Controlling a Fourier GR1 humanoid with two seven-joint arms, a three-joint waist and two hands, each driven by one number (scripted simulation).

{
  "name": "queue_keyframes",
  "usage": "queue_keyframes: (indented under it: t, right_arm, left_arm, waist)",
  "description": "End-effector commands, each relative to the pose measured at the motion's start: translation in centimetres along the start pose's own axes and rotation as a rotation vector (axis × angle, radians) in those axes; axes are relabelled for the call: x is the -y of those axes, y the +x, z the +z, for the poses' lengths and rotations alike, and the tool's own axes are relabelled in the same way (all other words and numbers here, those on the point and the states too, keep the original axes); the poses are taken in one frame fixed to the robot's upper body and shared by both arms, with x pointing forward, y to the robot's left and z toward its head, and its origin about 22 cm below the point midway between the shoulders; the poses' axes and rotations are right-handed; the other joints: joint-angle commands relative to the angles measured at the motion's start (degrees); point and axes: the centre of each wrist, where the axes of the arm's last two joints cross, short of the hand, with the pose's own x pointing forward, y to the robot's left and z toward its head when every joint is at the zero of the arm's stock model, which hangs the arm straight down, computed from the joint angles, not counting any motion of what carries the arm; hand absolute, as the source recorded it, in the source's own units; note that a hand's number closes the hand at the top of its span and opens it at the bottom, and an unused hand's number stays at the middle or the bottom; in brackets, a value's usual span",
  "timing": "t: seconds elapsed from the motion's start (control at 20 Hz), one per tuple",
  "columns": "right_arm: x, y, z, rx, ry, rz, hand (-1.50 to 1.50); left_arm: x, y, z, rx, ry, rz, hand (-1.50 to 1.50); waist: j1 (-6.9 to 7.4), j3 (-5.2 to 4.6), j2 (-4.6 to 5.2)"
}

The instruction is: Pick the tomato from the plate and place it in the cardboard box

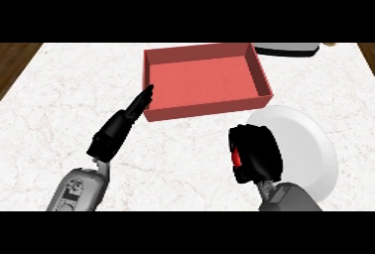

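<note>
**Operator:** Head view, looking steeply down. I have the white marble worktop [183, 149] in front of me, with the red cardboard box [205, 79] at the far middle, open on top and nothing in it that I can see.

**Observer:** Where is the tomato?

**Operator:** In my right hand [256, 154]. The fingers are curled round it, and only a thin sliver of red, the tomato [237, 158], shows between them. The hand sits over the left edge of the white plate [304, 144], which lies just beside the box's near right corner.

**Observer:** Is the tomato touching the plate?

**Operator:** I cannot tell; the hand hides that.

**Observer:** And your left hand?

**Operator:** My left hand [121, 126] is stretched out flat, fingers straight and together, holding nothing. Its fingertips [148, 92] point up toward the box's left wall and reach the middle of it.

**Observer:** Anything else?

**Operator:** A grey and black object [289, 48] at the far edge, behind the box, cut off by the frame.
</note>
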Motion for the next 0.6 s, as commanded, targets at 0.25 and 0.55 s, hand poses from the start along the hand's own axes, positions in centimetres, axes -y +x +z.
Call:
queue_keyframes:
  t: [0.25,0.55]
  right_arm:
    - [5.2,13.6,4.0,0.378,-0.165,-0.009,1.5]
    - [11.2,13.3,9.3,0.452,-0.209,-0.121,1.5]
  left_arm:
    - [-1.3,-0.7,0.2,-0.032,0.046,-0.006,0.0]
    - [-1.8,-1.2,1.9,-0.011,0.081,-0.004,0.0]
  waist:
    - [-3.87,0.32,-0.2]
    - [-4.87,0.32,-0.4]
